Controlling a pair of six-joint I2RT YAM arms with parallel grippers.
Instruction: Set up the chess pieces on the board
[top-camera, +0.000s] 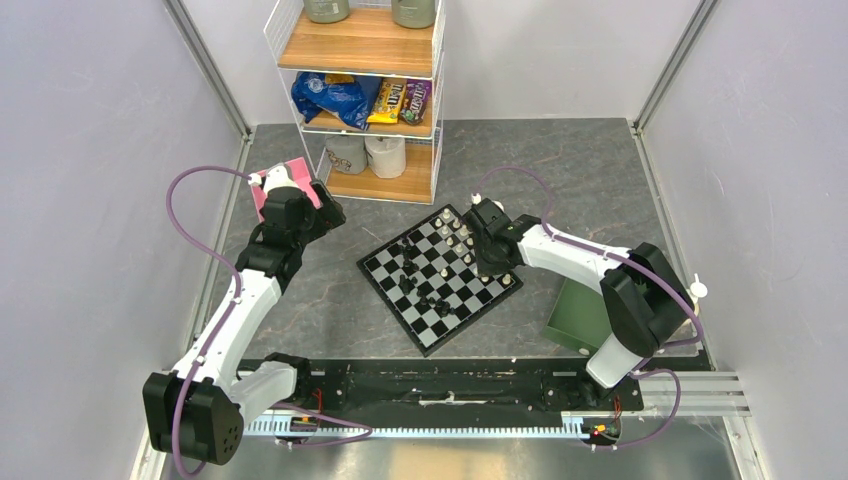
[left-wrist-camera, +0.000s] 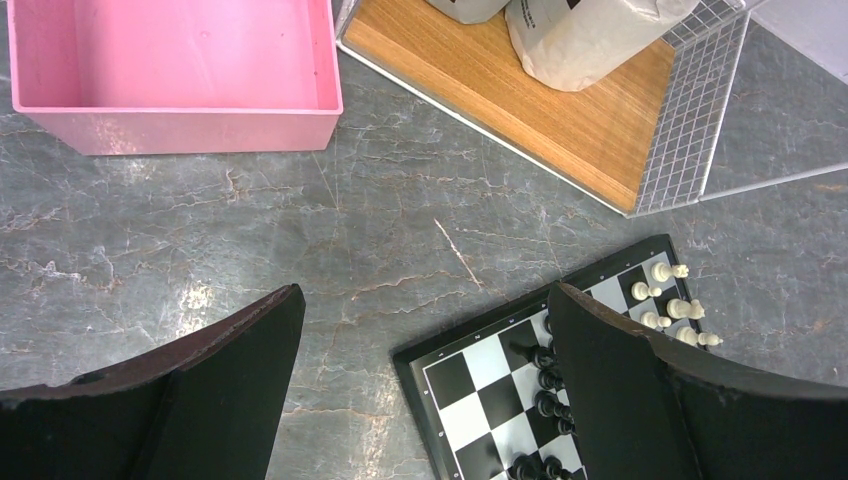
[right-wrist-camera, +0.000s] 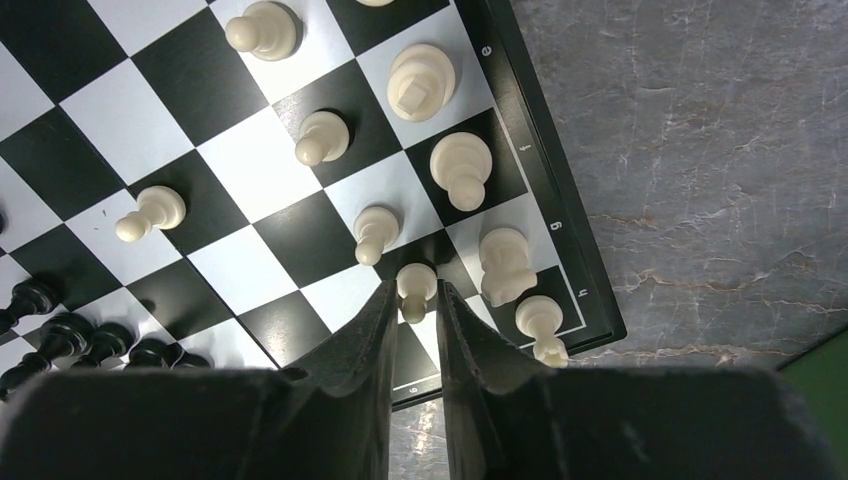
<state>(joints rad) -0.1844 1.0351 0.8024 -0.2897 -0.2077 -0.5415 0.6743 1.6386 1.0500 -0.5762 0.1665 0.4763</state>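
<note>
The right claw (right-wrist-camera: 413, 302) is narrowed around a cream pawn (right-wrist-camera: 416, 278) standing at the right edge of the board (right-wrist-camera: 560, 225); whether it grips or merely flanks it I cannot tell. Its fingers sit between close neighbours, another pawn (right-wrist-camera: 375, 232) and a taller piece (right-wrist-camera: 505, 265), so a crooked lift or wide opening could topple either, or tip the pawn itself. The left claw (left-wrist-camera: 425, 300) hangs released over the tabletop (left-wrist-camera: 300, 230), left of the board.
</note>
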